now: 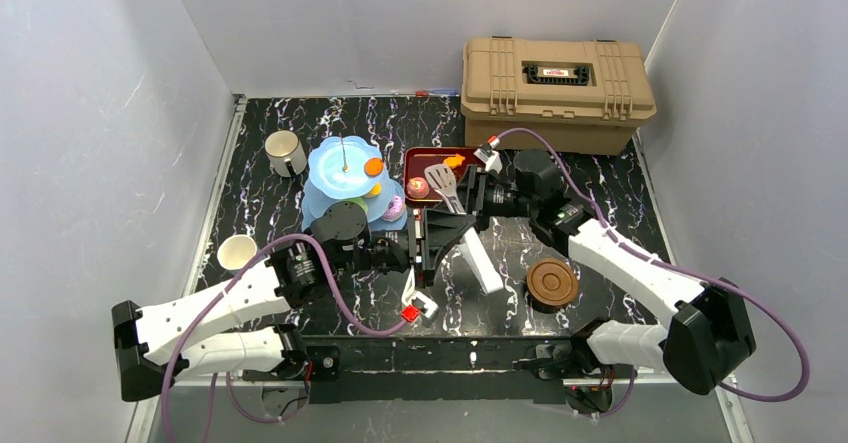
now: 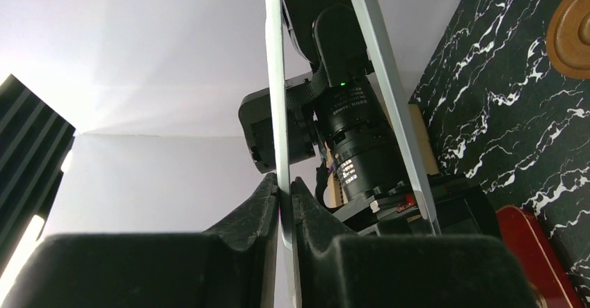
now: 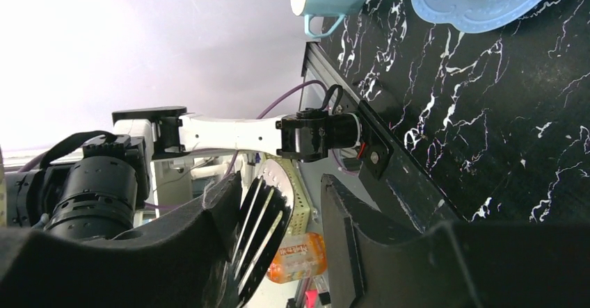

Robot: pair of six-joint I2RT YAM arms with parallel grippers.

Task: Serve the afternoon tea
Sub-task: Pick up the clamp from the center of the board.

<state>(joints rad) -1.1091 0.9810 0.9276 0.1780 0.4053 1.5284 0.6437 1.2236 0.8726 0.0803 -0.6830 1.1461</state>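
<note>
I'm pinching one tongs (image 2: pixel 277 113) leg in left gripper (image 2: pixel 285 193) | right gripper (image 3: pixel 278 200) gaping round head | thin hold risking tongs twisting loose

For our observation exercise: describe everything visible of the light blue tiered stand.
The light blue stand looks plastic, with three scalloped tiers on a central rod, upright on the black marbled table, left of the red tray. An orange donut sits on a tier and a pink cake on the lowest. The left arm's wrist covers its near edge.
</note>
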